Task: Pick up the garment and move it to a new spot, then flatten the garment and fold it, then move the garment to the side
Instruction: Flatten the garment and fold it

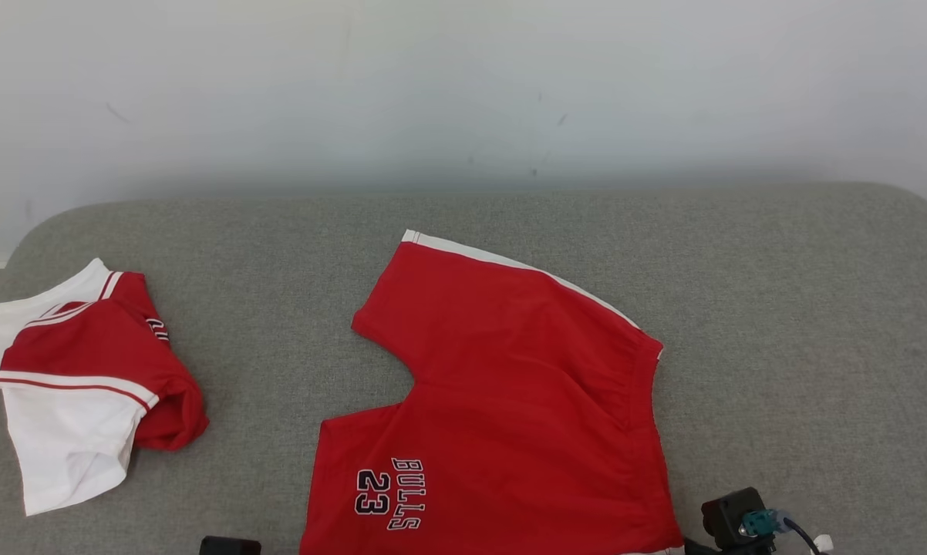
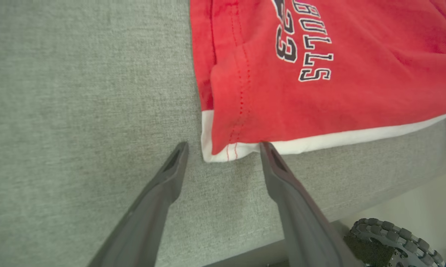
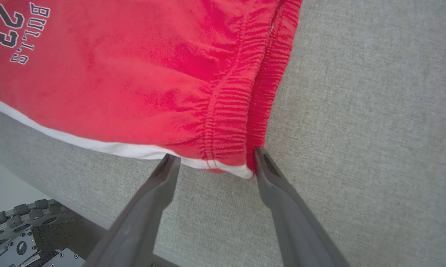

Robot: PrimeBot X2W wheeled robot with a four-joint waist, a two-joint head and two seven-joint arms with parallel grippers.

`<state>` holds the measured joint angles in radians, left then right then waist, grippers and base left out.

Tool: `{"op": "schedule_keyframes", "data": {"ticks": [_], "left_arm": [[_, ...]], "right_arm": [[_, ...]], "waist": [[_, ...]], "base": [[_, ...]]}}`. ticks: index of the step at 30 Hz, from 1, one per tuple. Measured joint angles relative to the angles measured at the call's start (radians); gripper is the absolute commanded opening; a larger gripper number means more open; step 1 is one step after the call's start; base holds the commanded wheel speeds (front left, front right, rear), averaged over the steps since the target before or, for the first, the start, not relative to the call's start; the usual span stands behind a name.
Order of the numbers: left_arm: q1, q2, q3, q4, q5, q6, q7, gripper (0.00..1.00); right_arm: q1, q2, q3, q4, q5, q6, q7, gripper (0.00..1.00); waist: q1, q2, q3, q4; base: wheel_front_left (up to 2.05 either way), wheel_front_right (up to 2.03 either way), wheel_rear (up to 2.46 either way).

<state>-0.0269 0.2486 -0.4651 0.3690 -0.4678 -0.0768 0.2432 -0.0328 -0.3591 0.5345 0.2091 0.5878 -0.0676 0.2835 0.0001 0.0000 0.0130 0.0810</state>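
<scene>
The garment (image 1: 502,385) is a pair of red shorts with white side stripes and "BULLS 23" print, spread flat on the grey cushioned surface (image 1: 780,308). My left gripper (image 2: 223,148) stands open at the near leg-hem corner of the shorts (image 2: 301,74), its fingertips (image 2: 180,152) level with the white-trimmed corner. My right gripper (image 3: 212,158) is open too, straddling the near waistband corner of the shorts (image 3: 152,74), with one fingertip (image 3: 262,159) against the elastic band's edge. Nothing is gripped.
A second red-and-white garment (image 1: 78,385) lies folded at the left of the surface. A white wall (image 1: 463,85) rises behind. The surface's near edge drops off just behind both grippers, with the robot's wheeled base (image 2: 393,241) below.
</scene>
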Motion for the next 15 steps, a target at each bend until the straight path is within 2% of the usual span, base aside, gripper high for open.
{"op": "schedule_keyframes", "data": {"ticks": [1,2,3,4,5,15], "left_arm": [[-0.006,-0.002,-0.002,0.006,-0.001,-0.004,-0.001,1.0],[-0.01,-0.003,-0.005,0.013,-0.001,-0.004,-0.002,0.99],[-0.016,-0.003,-0.01,0.021,0.0,-0.009,-0.006,0.56],[-0.021,-0.004,-0.009,0.028,0.0,-0.012,-0.017,0.04],[-0.025,-0.005,-0.009,0.035,0.0,-0.012,-0.024,0.0],[-0.028,-0.003,-0.026,0.072,0.004,-0.022,-0.07,0.0]], "right_arm": [[-0.001,0.003,0.002,0.009,0.0,0.003,0.003,0.58],[-0.001,0.004,0.006,0.015,0.0,0.004,0.003,0.24],[-0.002,0.005,0.008,0.018,0.0,0.007,0.003,0.0],[-0.005,0.007,0.008,0.02,0.0,0.007,0.002,0.0],[-0.01,0.009,0.009,0.024,0.0,0.009,0.002,0.0],[-0.023,0.015,-0.001,0.048,0.001,0.025,-0.03,0.0]], "waist": [[0.0,0.0001,0.001,0.0],[0.0,0.0001,0.001,0.0],[0.0,0.0,0.002,0.0],[0.0,0.0,0.003,0.0],[0.0,0.0,0.003,-0.001],[0.0,0.0,-0.003,0.001]], "base": [[0.0,0.0,0.0],[0.0,0.0,0.0],[0.0,0.0,0.0],[0.0,0.0,0.0],[0.0,0.0,0.0],[0.0,0.0,0.0]]}}
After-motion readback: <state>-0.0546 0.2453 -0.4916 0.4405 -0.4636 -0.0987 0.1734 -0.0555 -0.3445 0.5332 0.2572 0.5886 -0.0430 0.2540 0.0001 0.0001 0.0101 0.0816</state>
